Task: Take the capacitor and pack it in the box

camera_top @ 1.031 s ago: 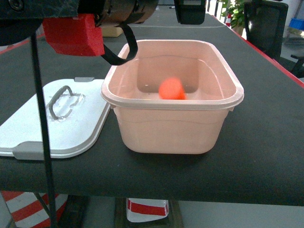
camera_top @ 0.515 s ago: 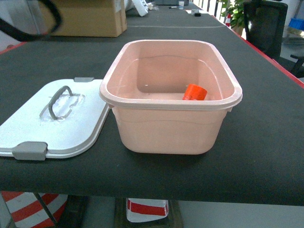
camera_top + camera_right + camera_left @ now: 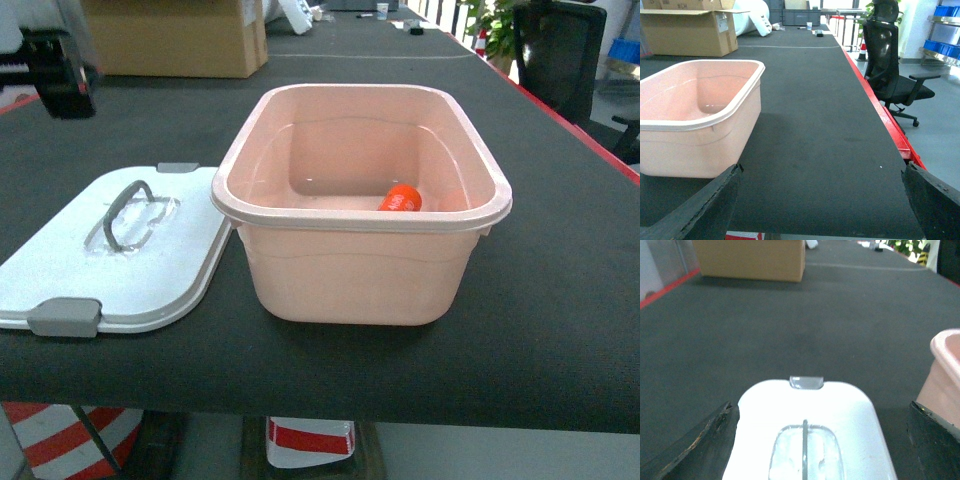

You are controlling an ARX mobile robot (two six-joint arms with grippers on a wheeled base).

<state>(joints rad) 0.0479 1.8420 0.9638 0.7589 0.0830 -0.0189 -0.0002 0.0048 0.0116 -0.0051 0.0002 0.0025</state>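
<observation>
Closing the pale pink rectangular plastic tub (image 3: 360, 265) looks next: seat the white clip-handled lid (image 3: 120, 255), lying left of it on the dark counter (image 3: 560, 300), squarely. Small orange stubby capacitor (image 3: 401, 198): inside tub, head view only. Left wrist view: jaws wide over lid. Right wrist view: jaws wide, right of tub.

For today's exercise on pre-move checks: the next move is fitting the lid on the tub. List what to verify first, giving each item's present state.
1. Capacitor inside the pink tub: ok.
2. Tub rim free of obstructions: ok.
3. White lid lying flat beside the tub, handle up: ok.
4. Left claw open, over the lid: ok.
5. Right claw open, holding nothing: ok.
6. Lid clip condition: cannot tell.
</observation>
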